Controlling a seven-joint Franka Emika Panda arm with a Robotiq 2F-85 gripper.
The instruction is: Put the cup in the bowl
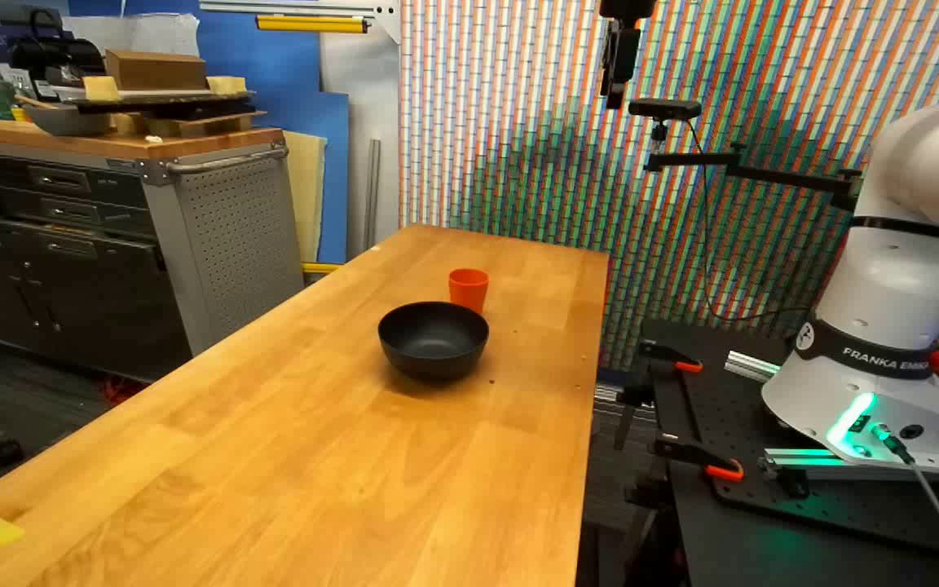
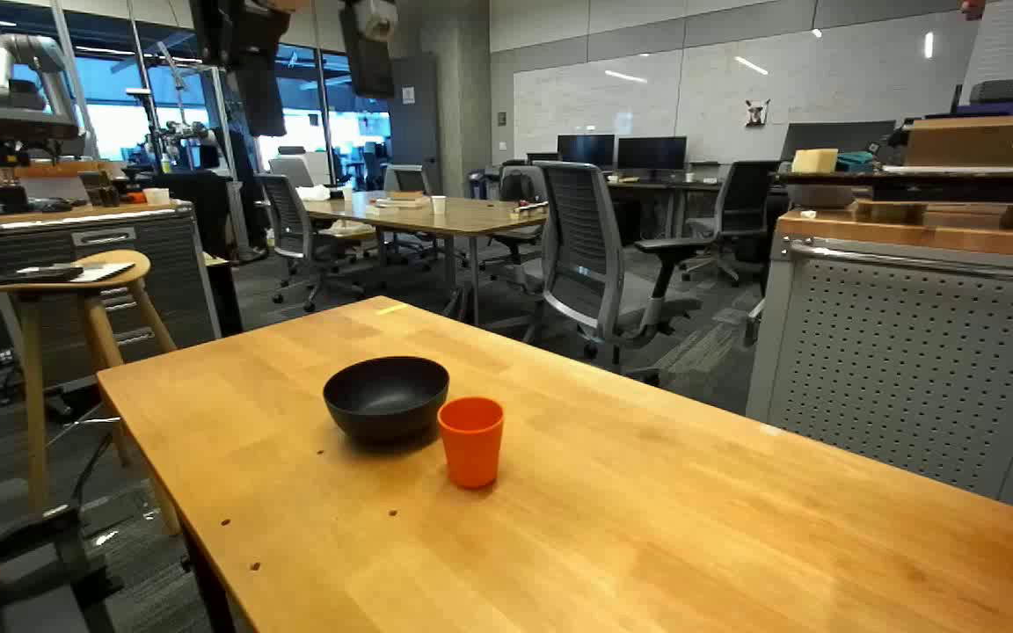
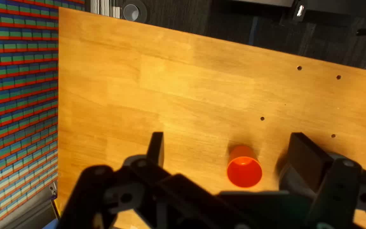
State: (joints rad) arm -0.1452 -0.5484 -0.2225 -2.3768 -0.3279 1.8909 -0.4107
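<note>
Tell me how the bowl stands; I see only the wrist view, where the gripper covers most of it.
Observer: In both exterior views the bowl stands upright, mouth up.
Operator: Report how high I am.
Observer: In both exterior views the gripper hangs much higher than the cup.
Operator: Name something past my picture's edge.
Observer: In an exterior view, a yellow strip lies near the far corner of the table.

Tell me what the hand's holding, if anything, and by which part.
Nothing is held. The hand is open above the table; the cup and the bowl both stand on the wood below.
</note>
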